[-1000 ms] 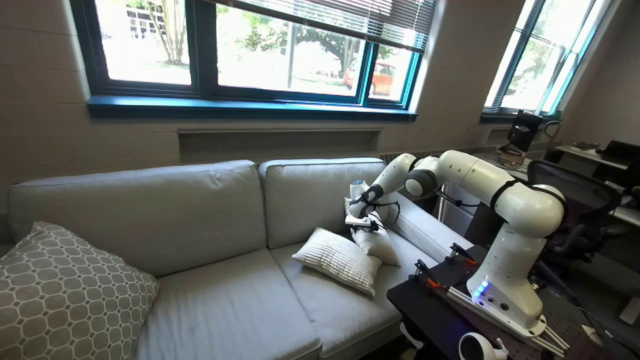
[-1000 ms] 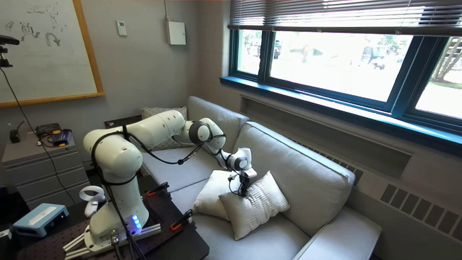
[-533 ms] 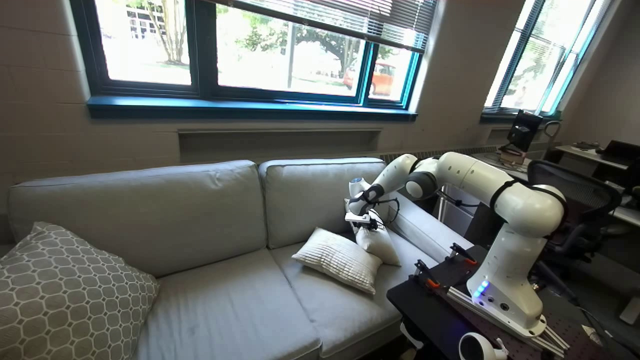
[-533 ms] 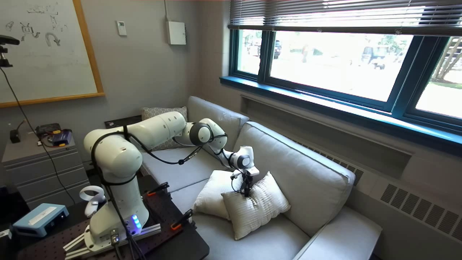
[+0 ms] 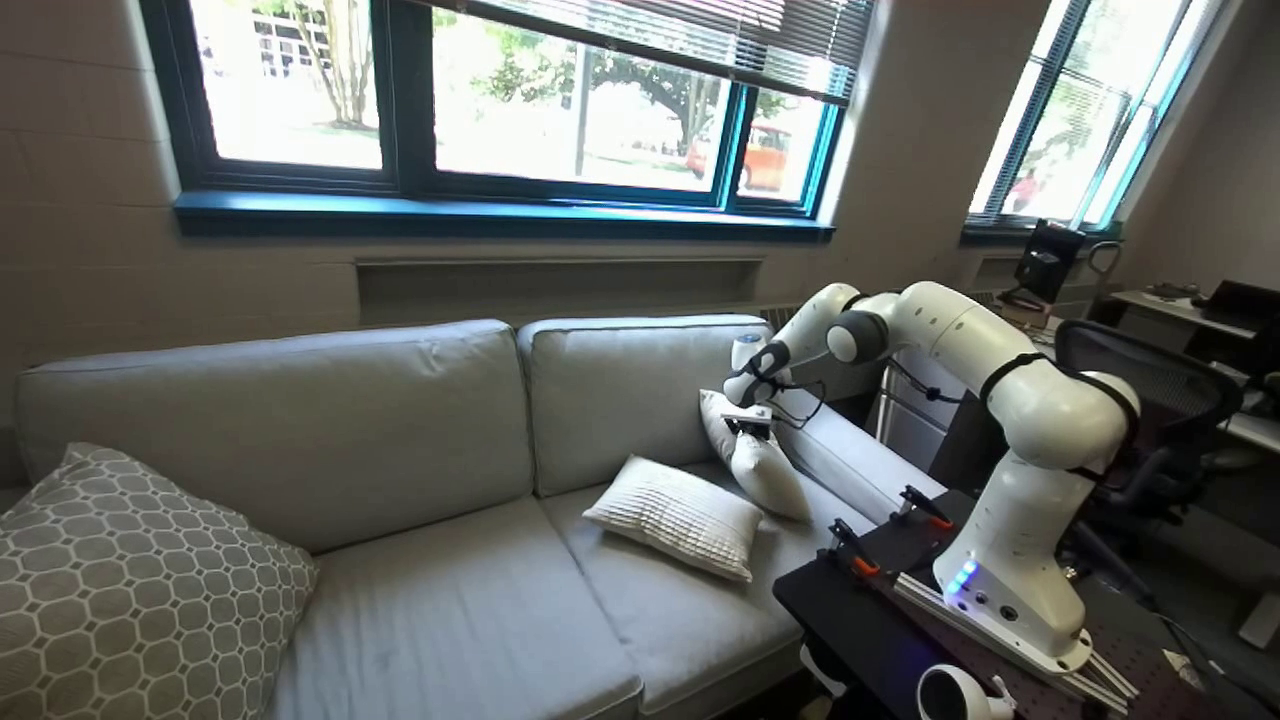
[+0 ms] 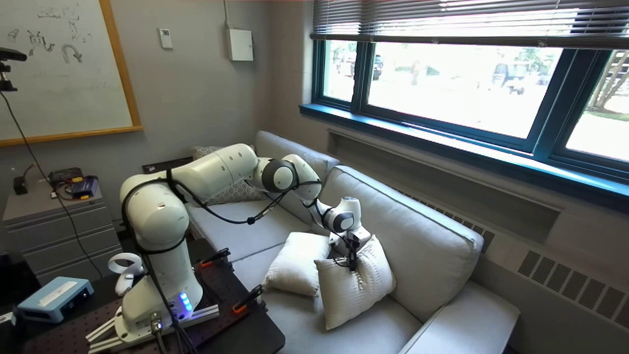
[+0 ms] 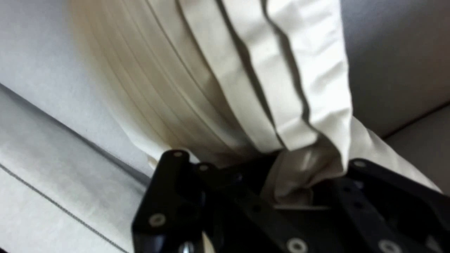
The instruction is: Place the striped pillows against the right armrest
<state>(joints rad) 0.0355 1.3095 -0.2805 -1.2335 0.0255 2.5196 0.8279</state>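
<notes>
A black end effector [image 7: 291, 182] pinches one cream striped pillow [image 6: 355, 295], tilted near the right armrest [image 6: 467, 319]; the other striped pillow [image 5: 680, 518] lies beside it on the sofa seat [image 5: 650, 610].

- In an exterior view, a whiteboard [image 6: 64, 64] hangs at ten o'clock.
- Grey drawers [image 6: 54, 228], nine o'clock.
- A window [image 6: 457, 91] glares white, two o'clock.
- Pale sofa [image 6: 417, 246] runs toward four.
</notes>
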